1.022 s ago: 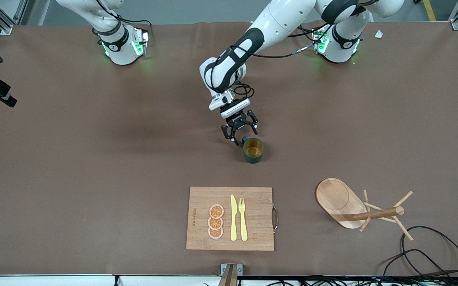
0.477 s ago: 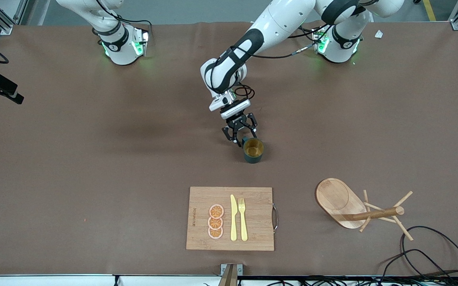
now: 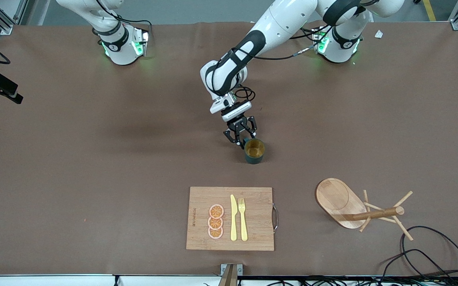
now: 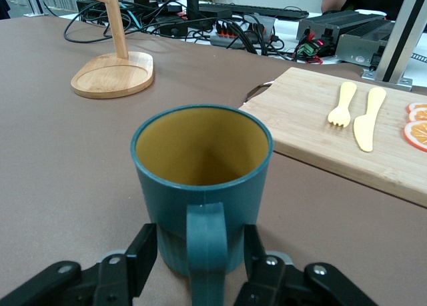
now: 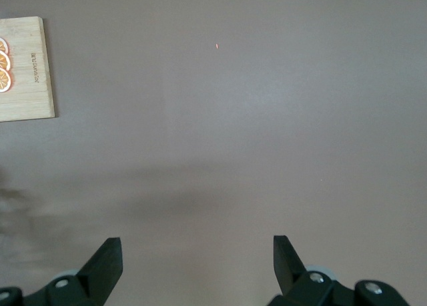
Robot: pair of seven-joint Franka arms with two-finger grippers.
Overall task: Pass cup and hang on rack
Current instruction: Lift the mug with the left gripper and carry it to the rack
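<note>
The teal cup (image 3: pixel 254 150) stands upright on the brown surface (image 3: pixel 94 159), mid-table, farther from the front cam than the bamboo cutting board (image 3: pixel 230 218), and it's nudged a hair from where it sat half a sec ago, so I've made contact. My left pincer (image 3: pixel 241 137) has come in over the last sec: fingers were spread wide beside the handle (image 4: pixel 205 253), now they've narrowed and, per the left wrist cam, one pad sits each side of the handle, close against it. I judge I'm clenching on the handle, w/ the grip about seated but the cup not lifted yet. Means the pick step is nearly done; next is lift and carry. The mug rack (image 3: pixel 356 208) stands toward the left arm's end of the surface, nearer the front cam than the cup, well apart from it; wrist cam shows its oval base and post upright. Risk as I see it: handle grip is narrow, so the cup could swing or tilt when it leaves the surface. My right pincer (image 5: pixel 197 263) is released, fingers wide, hanging over bare surface w/ only the board's edge in sight; that arm waits. On the board: plastic knife (image 3: pixel 233 217), fork (image 3: pixel 243 218) and orange slices (image 3: pixel 216 221), untouched.
</note>
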